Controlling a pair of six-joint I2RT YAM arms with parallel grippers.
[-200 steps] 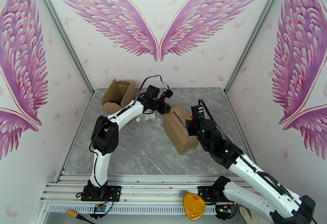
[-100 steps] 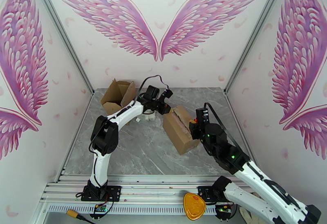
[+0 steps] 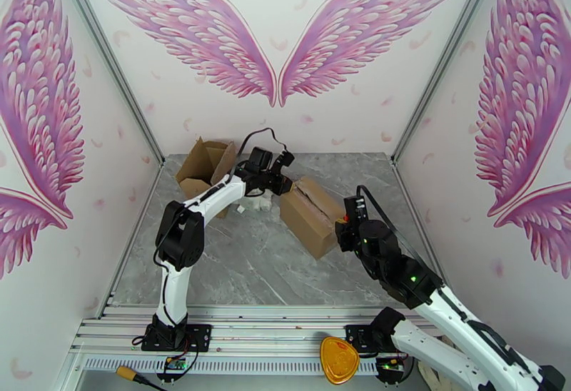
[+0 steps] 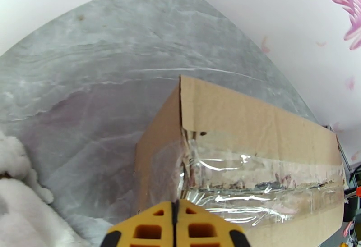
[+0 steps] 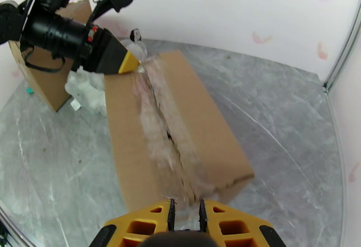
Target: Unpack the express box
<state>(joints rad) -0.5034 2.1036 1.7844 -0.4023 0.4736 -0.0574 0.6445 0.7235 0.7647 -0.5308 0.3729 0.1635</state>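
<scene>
The express box [image 3: 308, 212] is a brown carton lying on the marble table, its top seam covered with torn clear tape [image 5: 158, 121]. My left gripper [image 3: 286, 185] is shut, its yellow tips [image 4: 175, 220] resting at the box's far end where the tape [image 4: 252, 185] begins. A shred of clear tape sticks up beside that left gripper [image 5: 128, 62]. At the box's near end, my right gripper [image 3: 342, 231] is closed to a narrow gap. Its fingertips [image 5: 155, 218] pinch the crumpled tape at the box [image 5: 180, 108] edge.
An opened cardboard box [image 3: 207, 163] stands at the back left, and a white plush toy [image 3: 255, 203] lies beside it and under my left wrist [image 4: 18, 203]. A yellow tool [image 3: 338, 359] sits on the rail at the near edge. The walls stand close on both sides.
The express box has slid left and turned. My right gripper drew back toward the near right with the tape. My left gripper shifted slightly left along with the box's far end.
</scene>
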